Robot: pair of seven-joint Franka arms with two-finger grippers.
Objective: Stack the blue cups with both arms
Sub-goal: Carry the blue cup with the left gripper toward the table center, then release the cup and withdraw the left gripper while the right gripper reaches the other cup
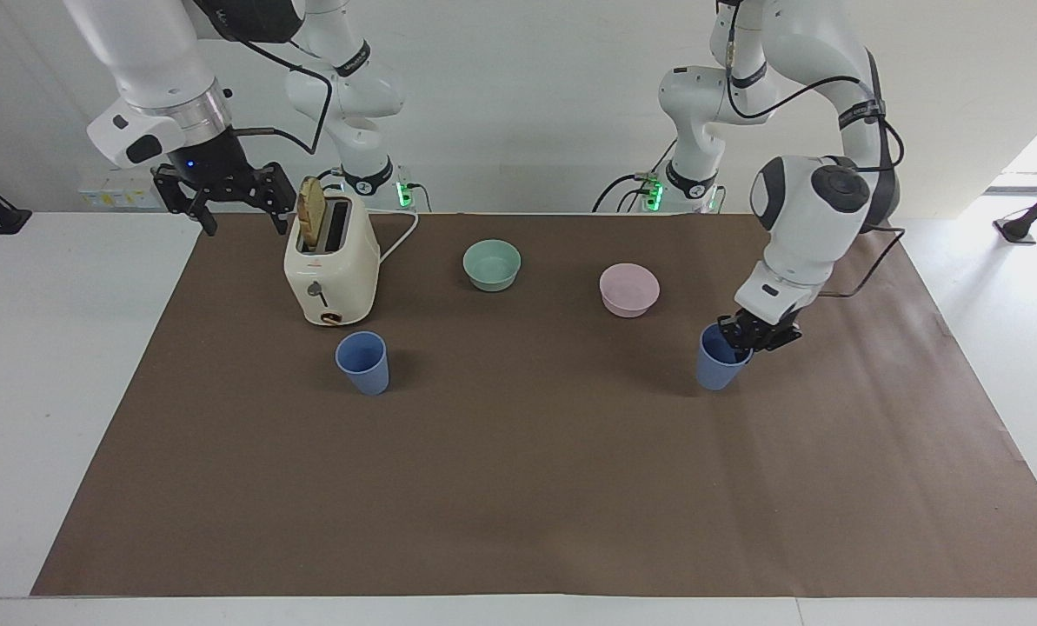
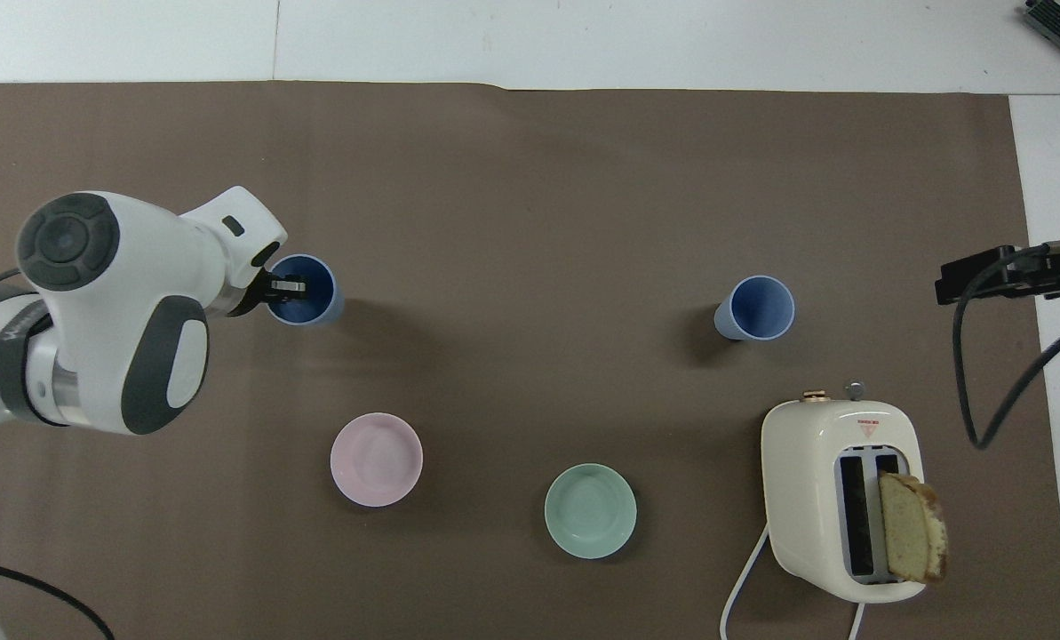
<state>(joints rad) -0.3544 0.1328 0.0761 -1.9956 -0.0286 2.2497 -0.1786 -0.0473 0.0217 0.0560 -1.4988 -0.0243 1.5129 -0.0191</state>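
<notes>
One blue cup point(image 1: 718, 369) point(image 2: 314, 298) is a little tilted, low at the brown mat toward the left arm's end. My left gripper point(image 1: 738, 347) point(image 2: 291, 286) is shut on its rim, one finger inside the cup. I cannot tell whether the cup's base touches the mat. The other blue cup point(image 1: 362, 363) point(image 2: 756, 308) stands upright and free, just farther from the robots than the toaster. My right gripper point(image 1: 244, 228) hangs open and empty, high over the mat's edge beside the toaster, and the right arm waits there.
A cream toaster point(image 1: 330, 265) point(image 2: 836, 498) with a slice of bread sticking up stands toward the right arm's end, its white cord trailing toward the robots. A teal bowl point(image 1: 491, 264) point(image 2: 590, 511) and a pink bowl point(image 1: 628, 289) point(image 2: 376, 459) sit between the arms' bases.
</notes>
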